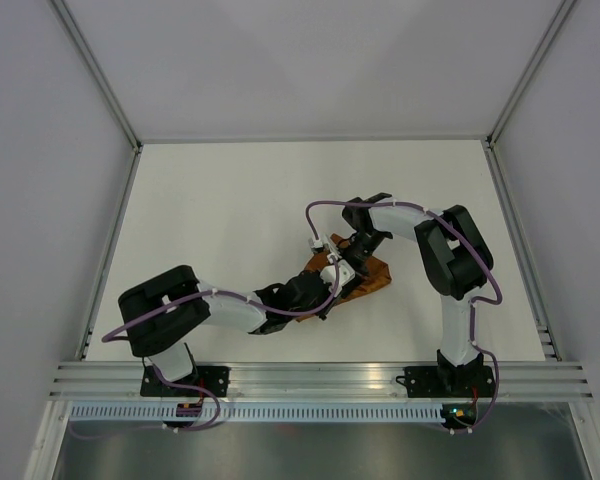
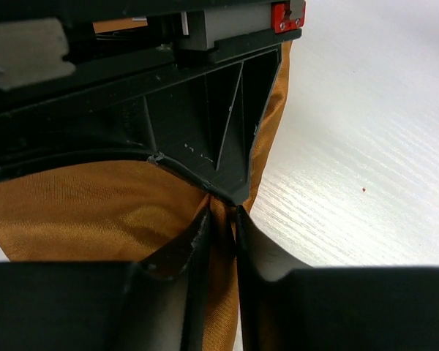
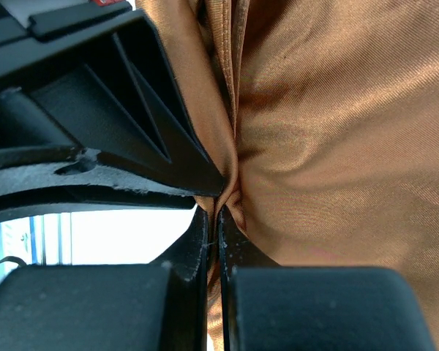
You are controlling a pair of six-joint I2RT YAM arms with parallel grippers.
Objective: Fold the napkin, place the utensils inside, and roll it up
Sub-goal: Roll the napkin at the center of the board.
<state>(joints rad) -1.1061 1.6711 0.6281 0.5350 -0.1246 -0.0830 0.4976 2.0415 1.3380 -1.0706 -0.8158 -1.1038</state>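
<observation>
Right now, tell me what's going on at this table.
Both arms meet over the napkin, which lies bunched in the middle of the table. The right claw is shut on a pinch of the cloth. The left claw grips a fold right beside it, tips nearly touching. The cloth is neither folded flat nor rolled yet.

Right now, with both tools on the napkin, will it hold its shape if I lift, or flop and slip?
Probably floppy: the napkin bunches into creases where the right tool pinches it, so it should drape when lifted. Likely light, being thin cloth. Its sheen hints it could slip from the left tool.
</observation>
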